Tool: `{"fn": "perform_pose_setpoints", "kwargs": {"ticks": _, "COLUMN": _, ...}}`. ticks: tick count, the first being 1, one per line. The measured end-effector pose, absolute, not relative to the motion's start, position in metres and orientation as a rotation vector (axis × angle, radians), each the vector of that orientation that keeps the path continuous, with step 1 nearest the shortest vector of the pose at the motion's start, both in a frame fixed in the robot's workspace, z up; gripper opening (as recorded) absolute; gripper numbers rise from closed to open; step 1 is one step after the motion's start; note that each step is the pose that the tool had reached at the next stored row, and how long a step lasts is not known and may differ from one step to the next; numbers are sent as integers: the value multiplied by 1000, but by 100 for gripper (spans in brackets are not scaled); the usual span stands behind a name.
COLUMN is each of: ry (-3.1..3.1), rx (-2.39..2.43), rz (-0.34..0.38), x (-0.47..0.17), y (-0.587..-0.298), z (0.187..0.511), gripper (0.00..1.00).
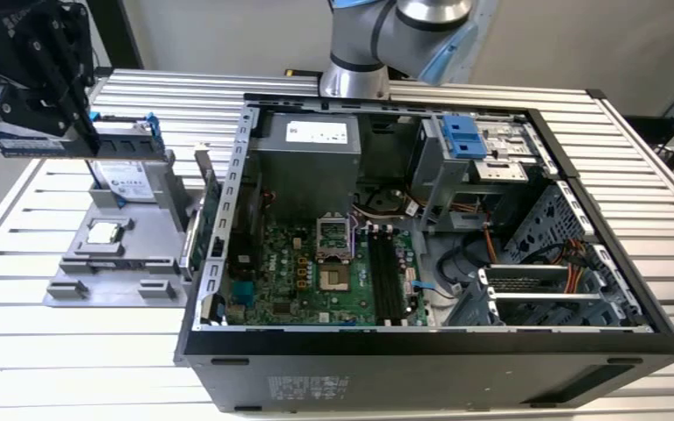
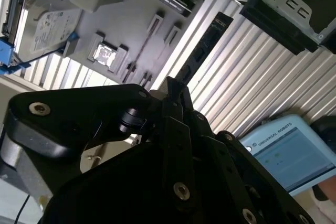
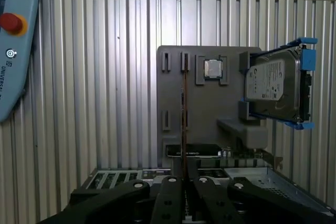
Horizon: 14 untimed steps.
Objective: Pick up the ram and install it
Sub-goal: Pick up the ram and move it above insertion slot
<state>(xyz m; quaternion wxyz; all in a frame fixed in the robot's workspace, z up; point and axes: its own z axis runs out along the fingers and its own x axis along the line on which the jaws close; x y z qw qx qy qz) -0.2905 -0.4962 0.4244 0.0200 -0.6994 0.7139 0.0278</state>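
Note:
The ram (image 1: 27,143) is a long dark stick with a small label. It hangs level in the air at the exterior view's far left, above the table and the grey holder. My black gripper (image 1: 77,132) is shut on the middle of it. In the second wrist view the ram (image 2: 202,51) sticks out from between the closed fingers (image 2: 173,98). The first wrist view has the ram (image 3: 184,119) edge-on as a thin line rising from the gripper (image 3: 184,182).
An open computer case (image 1: 618,263) lies on the slatted table, with its motherboard and long dark memory slots (image 1: 386,276). Left of it, the grey holder (image 1: 68,285) carries a square CPU chip (image 1: 104,232) and a blue-framed hard drive (image 1: 126,180). A teach pendant (image 3: 16,51) lies nearby.

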Motion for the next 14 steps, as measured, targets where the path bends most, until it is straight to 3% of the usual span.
{"fn": "perform_pose_setpoints", "kwargs": {"ticks": 14, "ry": 2215, "rx": -2170, "rz": 86, "x": -256, "y": -496, "z": 424, "gripper": 0}}
